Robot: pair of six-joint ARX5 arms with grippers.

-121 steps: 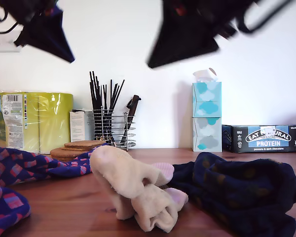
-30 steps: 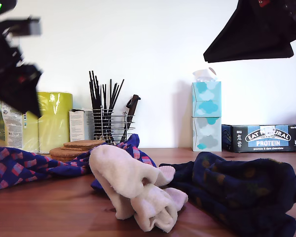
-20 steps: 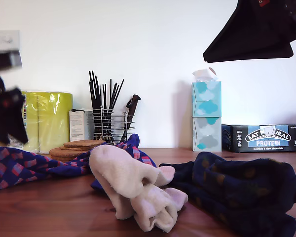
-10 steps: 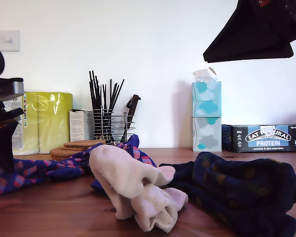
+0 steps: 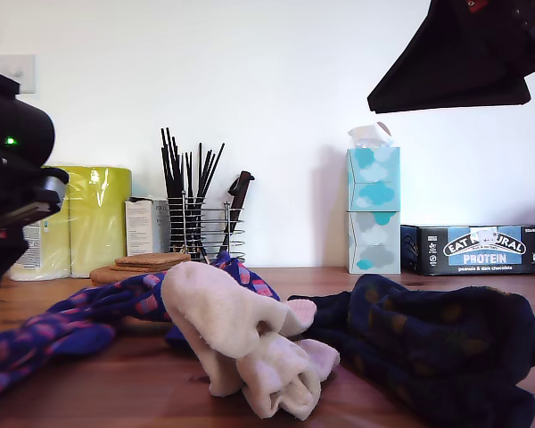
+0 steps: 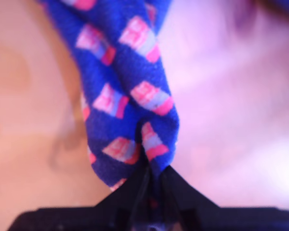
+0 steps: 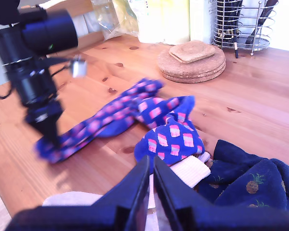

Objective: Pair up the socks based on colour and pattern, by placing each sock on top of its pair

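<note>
My first claw (image 6: 151,175) was clamped on one end of a blue sock with pink-red checks (image 6: 127,91), the fabric bunched tight between its nearly closed fingers. In the second wrist view that claw (image 7: 52,138) stood at the end of the same sock (image 7: 94,127), which trailed across the wooden desk (image 7: 260,96) toward the second checked sock (image 7: 171,137) lying folded in a loose heap. At the exterior view's left the first arm (image 5: 9,178) rose dark over the stretched checked sock (image 5: 62,325).

My second claw (image 7: 150,192) hung above the desk with its fingers drawn almost together and nothing between them; in the exterior view only the dark underside of that arm (image 5: 464,58) showed at the upper right.

The cream-pink socks (image 5: 241,343) lay crumpled together in the middle of the exterior view, touching the checked fabric behind them. Just beside them, toward the exterior view's right, the navy socks (image 5: 437,348) sat in a dark mound; the second wrist view showed small orange pineapple motifs on the navy fabric (image 7: 253,183).

Behind the socks stood a stack of cork coasters (image 7: 191,60), a wire caddy (image 5: 201,234) holding dark utensils, yellow-wrapped rolls (image 5: 85,218), stacked tissue boxes (image 5: 373,209) and a protein bar carton (image 5: 481,250) against the white wall.
</note>
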